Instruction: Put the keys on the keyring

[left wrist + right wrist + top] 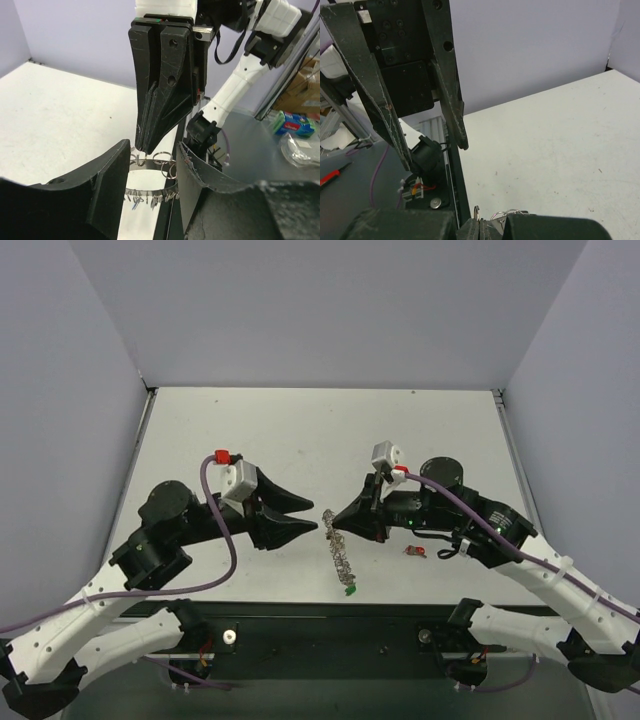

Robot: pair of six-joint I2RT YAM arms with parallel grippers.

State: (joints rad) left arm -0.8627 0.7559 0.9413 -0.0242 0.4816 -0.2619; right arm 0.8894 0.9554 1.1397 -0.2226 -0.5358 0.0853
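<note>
The keyring [340, 555] is a silvery ring with many small loops on its rim. It trails from my right gripper toward the near edge, with a green key tag [350, 589] at its low end. My right gripper [328, 522] is shut on one small loop of the keyring [478, 214]. In the left wrist view its tip [142, 148] pinches that loop above the ring's band [150, 193]. My left gripper [305, 517] is open and empty, its fingertips just short of the ring's top [154, 156]. A red key [412, 552] lies on the table under my right arm.
The white table [300, 430] ends in grey walls on three sides. The black base rail [330, 625] runs along the near edge, close under the hanging ring. The two grippers face each other tip to tip at mid-table.
</note>
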